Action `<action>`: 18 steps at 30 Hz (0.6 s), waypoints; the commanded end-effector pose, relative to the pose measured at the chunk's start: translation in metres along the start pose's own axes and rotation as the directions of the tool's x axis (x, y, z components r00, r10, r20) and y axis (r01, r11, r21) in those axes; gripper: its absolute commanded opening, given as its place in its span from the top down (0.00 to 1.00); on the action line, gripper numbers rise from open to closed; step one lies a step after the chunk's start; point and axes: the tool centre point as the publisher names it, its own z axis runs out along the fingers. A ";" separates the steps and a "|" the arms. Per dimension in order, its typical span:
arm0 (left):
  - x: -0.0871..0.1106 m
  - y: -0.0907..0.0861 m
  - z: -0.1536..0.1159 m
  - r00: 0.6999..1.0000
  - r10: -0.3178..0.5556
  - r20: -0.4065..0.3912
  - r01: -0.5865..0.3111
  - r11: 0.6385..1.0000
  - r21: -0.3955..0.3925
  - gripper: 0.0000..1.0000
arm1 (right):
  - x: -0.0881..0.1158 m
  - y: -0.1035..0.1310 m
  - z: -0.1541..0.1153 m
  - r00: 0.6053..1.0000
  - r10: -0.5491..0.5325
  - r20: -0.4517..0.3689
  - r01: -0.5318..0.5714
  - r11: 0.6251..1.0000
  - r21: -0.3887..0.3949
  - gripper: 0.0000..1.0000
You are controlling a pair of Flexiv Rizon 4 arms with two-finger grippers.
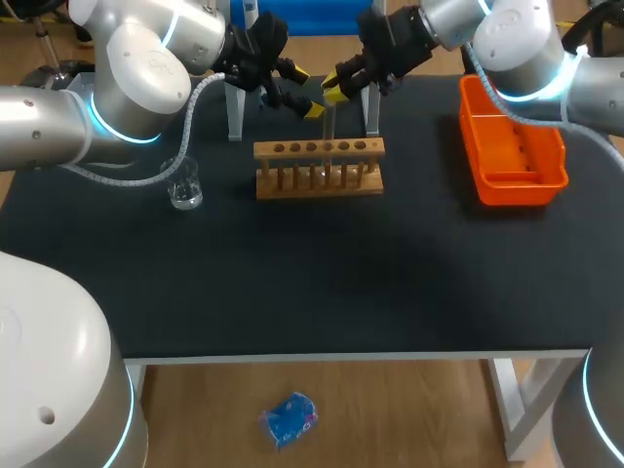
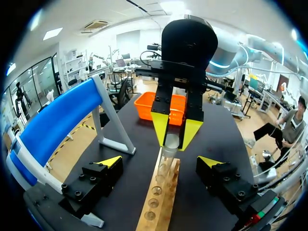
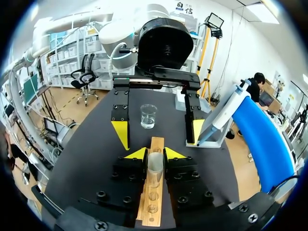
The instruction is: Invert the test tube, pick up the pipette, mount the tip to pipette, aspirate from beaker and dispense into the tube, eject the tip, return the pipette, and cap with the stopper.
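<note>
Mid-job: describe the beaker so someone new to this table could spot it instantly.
On the black table, find the wooden test tube rack in the middle. Off its end on my left arm's side stands a small clear glass beaker. It is short, wide and free-standing, unlike the slim glass test tube held in my right gripper over the rack.

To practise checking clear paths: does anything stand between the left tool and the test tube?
Nothing visible does. The open left tool faces the test tube directly; only the right tool, shut on it, is there.
</note>
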 end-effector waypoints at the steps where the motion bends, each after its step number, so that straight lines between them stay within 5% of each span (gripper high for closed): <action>1: -0.001 -0.001 0.000 1.000 -0.002 -0.003 0.002 1.000 -0.005 0.00 | 0.003 -0.014 0.009 1.000 0.005 -0.005 -0.005 1.000 0.007 1.00; 8: -0.001 -0.001 0.000 1.000 -0.002 -0.003 0.002 1.000 -0.005 0.00 | 0.005 -0.012 0.003 1.000 0.010 -0.004 -0.010 1.000 0.002 1.00; 10: -0.001 -0.001 0.000 1.000 -0.002 -0.003 0.002 1.000 -0.005 0.00 | 0.005 -0.009 0.000 1.000 0.007 -0.006 -0.007 1.000 -0.002 0.52; 11: -0.001 -0.001 0.000 1.000 -0.002 -0.003 0.002 1.000 -0.005 0.00 | 0.005 -0.008 -0.002 1.000 0.005 -0.006 -0.005 1.000 -0.002 0.05; 18: -0.001 -0.001 0.000 1.000 -0.002 -0.003 0.002 1.000 -0.005 0.00 | 0.013 -0.005 -0.012 1.000 0.001 -0.001 -0.001 1.000 -0.016 0.00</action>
